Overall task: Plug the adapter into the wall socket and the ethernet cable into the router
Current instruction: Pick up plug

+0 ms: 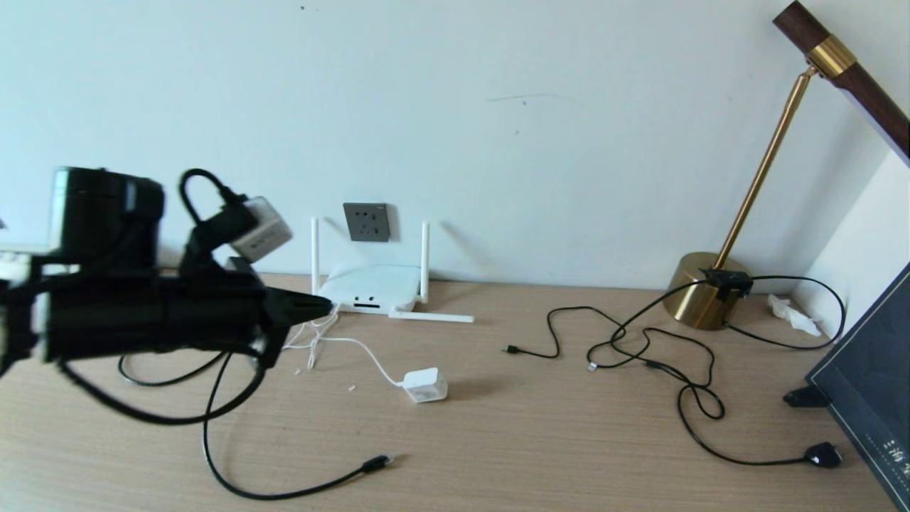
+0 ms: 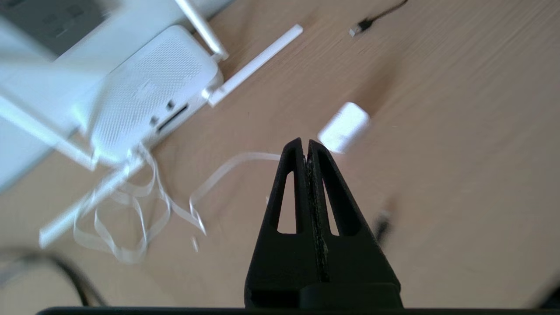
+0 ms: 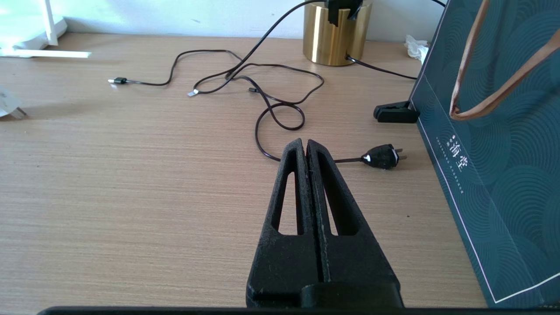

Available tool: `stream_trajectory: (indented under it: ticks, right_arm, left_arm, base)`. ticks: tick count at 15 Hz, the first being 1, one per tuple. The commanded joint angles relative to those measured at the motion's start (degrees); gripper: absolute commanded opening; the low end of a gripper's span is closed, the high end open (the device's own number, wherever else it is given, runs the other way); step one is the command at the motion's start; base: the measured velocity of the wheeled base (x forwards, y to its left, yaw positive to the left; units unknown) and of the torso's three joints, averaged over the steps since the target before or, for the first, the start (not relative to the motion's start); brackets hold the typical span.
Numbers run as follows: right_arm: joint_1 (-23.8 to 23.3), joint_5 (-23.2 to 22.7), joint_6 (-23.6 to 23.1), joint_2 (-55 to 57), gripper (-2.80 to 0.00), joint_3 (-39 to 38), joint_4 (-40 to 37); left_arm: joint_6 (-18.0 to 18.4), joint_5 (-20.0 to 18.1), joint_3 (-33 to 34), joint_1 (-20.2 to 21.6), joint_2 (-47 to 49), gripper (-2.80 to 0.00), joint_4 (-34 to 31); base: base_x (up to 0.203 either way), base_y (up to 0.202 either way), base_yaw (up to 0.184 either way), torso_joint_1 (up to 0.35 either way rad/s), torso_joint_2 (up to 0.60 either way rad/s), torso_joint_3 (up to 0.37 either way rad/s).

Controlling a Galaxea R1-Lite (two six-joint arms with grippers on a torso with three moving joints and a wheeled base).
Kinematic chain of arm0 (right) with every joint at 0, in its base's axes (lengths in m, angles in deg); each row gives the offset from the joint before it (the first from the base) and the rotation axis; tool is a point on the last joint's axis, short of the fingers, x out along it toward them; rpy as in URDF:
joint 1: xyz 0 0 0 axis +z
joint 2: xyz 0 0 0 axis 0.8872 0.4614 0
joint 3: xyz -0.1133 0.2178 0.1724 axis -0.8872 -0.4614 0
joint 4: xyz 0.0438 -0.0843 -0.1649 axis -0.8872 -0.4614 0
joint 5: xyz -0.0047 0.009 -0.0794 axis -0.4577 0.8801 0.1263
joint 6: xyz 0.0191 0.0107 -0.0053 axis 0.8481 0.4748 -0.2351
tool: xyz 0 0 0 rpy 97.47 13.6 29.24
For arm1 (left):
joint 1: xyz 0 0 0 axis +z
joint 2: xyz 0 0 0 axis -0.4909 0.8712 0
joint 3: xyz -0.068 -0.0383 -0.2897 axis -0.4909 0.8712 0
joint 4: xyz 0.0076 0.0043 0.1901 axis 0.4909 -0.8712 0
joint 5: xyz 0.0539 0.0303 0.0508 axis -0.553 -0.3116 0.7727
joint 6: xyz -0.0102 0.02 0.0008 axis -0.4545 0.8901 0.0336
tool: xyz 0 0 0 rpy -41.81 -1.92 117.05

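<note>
Adapter lies on the desk in front of the router, its white cord curling back toward the router's front edge; the wall socket sits on the wall just above the router, between two upright antennas; the ethernet cable trails across the desk, its plug lying free; the left pincer hangs clenched and empty above the desk near the router; the right pincer is clenched, empty, beside a dark green bag.
</note>
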State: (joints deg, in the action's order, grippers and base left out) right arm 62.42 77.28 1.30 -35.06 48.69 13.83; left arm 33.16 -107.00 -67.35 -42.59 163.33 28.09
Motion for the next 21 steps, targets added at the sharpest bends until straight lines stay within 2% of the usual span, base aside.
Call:
stream_trajectory:
  ticks: [1,2,3,4,5,6,8,9,10,13,15,18,21]
  right_arm:
    - [0.01,-0.02,0.02,-0.02,-2.80,0.00,0.01]
    - [0.01,-0.02,0.02,-0.02,-2.80,0.00,0.01]
    - [0.01,-0.02,0.02,-0.02,-2.80,0.00,0.01]
    - [0.01,-0.02,0.02,-0.02,-2.80,0.00,0.01]
    - [0.01,-0.02,0.02,-0.02,-2.80,0.00,0.01]
    - [0.01,-0.02,0.02,-0.02,-2.80,0.00,0.01]
    - [0.01,-0.02,0.10,-0.02,-2.80,0.00,0.01]
    - [0.01,-0.02,0.02,-0.02,-2.80,0.00,0.01]
    - [0.01,-0.02,0.02,-0.02,-2.80,0.00,0.01]
    - [0.01,-0.02,0.02,-0.02,-2.80,0.00,0.01]
    - [0.01,-0.02,0.02,-0.02,-2.80,0.00,0.01]
    - [0.01,-0.02,0.10,-0.02,-2.80,0.00,0.01]
    - [0.01,-0.02,0.03,-0.02,-2.80,0.00,0.01]
  left_arm:
    - [5.88,-1.02,-9.91,-1.74,19.68,-2.80,0.34]
    - [9.78,-2.44,-14.41,-2.31,23.23,-2.80,-0.04]
    - [15.25,-4.04,-16.86,-3.02,25.02,-0.86,-1.55]
    - [19.45,-5.37,-18.10,-3.50,25.31,0.00,-5.32]
    - [22.92,-6.58,-20.02,-4.01,25.36,0.00,-10.32]
    - [24.80,-6.92,-22.61,-4.65,25.56,0.00,-13.52]
    - [27.83,-7.25,-28.08,-5.82,29.21,0.00,-16.04]
    - [31.03,-7.38,-30.48,-6.73,31.16,0.00,-16.71]
    - [32.67,-7.51,-31.30,-8.06,31.90,0.00,-17.38]
    - [34.07,-7.26,-30.88,-10.26,27.95,0.00,-27.39]
    - [36.06,-4.73,-29.71,-10.56,25.83,0.00,-33.34]
    - [36.10,-1.60,-25.66,-9.59,25.86,0.00,-33.62]
    - [35.78,-1.33,-27.78,-8.46,29.37,0.00,-33.16]
  base:
    - [0.000,0.000,0.000,0.000,0.00,0.000]
    - [0.000,0.000,0.000,0.000,0.00,0.000]
    - [0.000,0.000,0.000,0.000,0.00,0.000]
    - [0.000,0.000,0.000,0.000,0.00,0.000]
    - [0.000,0.000,0.000,0.000,0.00,0.000]
    - [0.000,0.000,0.000,0.000,0.00,0.000]
    - [0.000,0.000,0.000,0.000,0.00,0.000]
    - [0.000,0.000,0.000,0.000,0.00,0.000]
    - [0.000,0.000,0.000,0.000,0.00,0.000]
    - [0.000,0.000,0.000,0.000,0.00,0.000]
    - [0.000,0.000,0.000,0.000,0.00,0.000]
    - [0.000,0.000,0.000,0.000,0.00,0.000]
    - [0.000,0.000,0.000,0.000,0.00,0.000]
